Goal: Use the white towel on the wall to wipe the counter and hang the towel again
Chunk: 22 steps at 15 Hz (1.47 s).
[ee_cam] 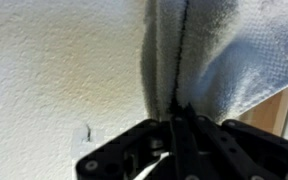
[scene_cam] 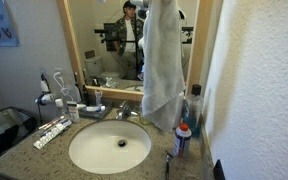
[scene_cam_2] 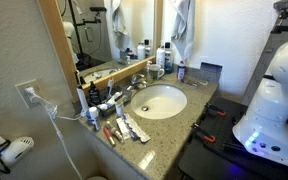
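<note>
The white towel (scene_cam: 162, 60) hangs long and bunched in front of the mirror's right edge, its lower end just above the back right of the granite counter (scene_cam: 24, 155). It also shows in an exterior view (scene_cam_2: 184, 25). In the wrist view my gripper (ee_cam: 179, 115) is shut on a gathered fold of the towel (ee_cam: 199, 50), close to the textured white wall (ee_cam: 54, 60). In both exterior views the gripper itself is at or beyond the top edge. The oval sink (scene_cam: 109, 147) lies below and to the left of the towel.
A chrome faucet (scene_cam: 122, 113) stands behind the sink. Bottles (scene_cam: 184, 135) stand at the counter's right end under the towel; toiletries and tubes (scene_cam: 52, 132) crowd the left. The wood mirror frame (ee_cam: 284, 110) is beside the towel. The robot base (scene_cam_2: 274, 110) stands before the counter.
</note>
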Motion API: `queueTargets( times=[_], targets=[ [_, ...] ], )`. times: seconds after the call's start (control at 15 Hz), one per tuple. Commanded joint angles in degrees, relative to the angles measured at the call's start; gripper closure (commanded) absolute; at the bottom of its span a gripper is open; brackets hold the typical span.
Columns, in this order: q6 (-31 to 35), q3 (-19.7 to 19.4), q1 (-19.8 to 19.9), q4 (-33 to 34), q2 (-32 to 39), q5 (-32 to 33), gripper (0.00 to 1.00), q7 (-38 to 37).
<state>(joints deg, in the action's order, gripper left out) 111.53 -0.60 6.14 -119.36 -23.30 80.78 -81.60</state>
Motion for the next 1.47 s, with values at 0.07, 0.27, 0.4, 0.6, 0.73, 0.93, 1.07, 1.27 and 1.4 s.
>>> queueTargets(
  times=[0.07, 0.27, 0.4, 0.6, 0.73, 0.93, 1.07, 1.27, 1.4],
  targets=[
    [-6.6, 0.0, 0.3, 8.4, 3.0, 9.1, 0.99, -5.8],
    [-10.6, -0.8, 0.4, 11.9, 4.2, 15.4, 0.99, -9.5],
    [-13.4, -1.4, 0.3, 14.0, 5.1, 19.1, 0.99, -11.1],
    [-17.4, -2.5, 0.4, 17.2, 6.6, 23.3, 0.99, -11.7],
    [-18.9, -3.8, 0.6, 18.8, 7.3, 25.6, 0.99, -11.6],
    [-15.1, -7.7, 0.8, 21.7, 8.7, 25.4, 0.99, -10.3],
    [-12.0, -10.2, 1.1, 23.9, 10.3, 24.5, 0.99, -9.8],
    [-6.5, -13.7, 1.6, 27.5, 13.6, 22.1, 0.99, -9.7],
    [-3.3, -15.1, 2.4, 29.4, 15.9, 20.1, 0.99, -9.0]
  ],
)
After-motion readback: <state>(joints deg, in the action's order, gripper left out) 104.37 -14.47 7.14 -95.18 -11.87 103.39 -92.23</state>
